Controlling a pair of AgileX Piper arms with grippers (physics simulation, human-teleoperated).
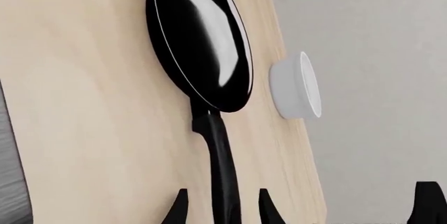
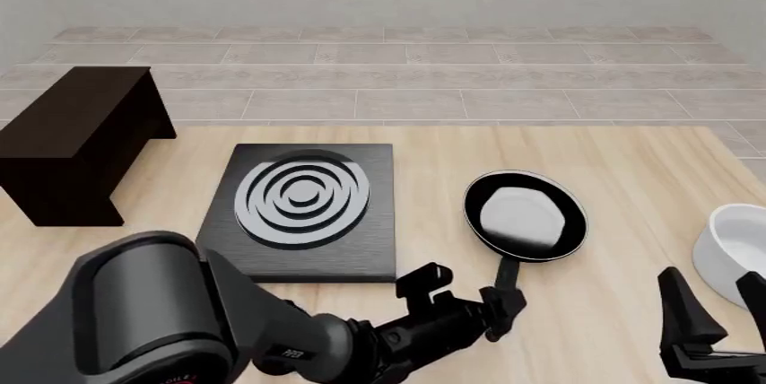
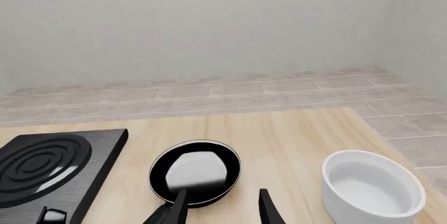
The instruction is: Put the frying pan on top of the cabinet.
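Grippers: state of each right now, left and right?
Left gripper: open, fingers either side of the frying pan handle, not clamped.
Right gripper: open, holding nothing.

Left arm extended forward and low, left gripper (image 2: 497, 299) open. Right gripper (image 2: 706, 312) at near right, fingers parted.

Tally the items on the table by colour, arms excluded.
Black or near-black: 3 (pan, stove plate, cabinet)
White: 1 (bowl)
Total: 4
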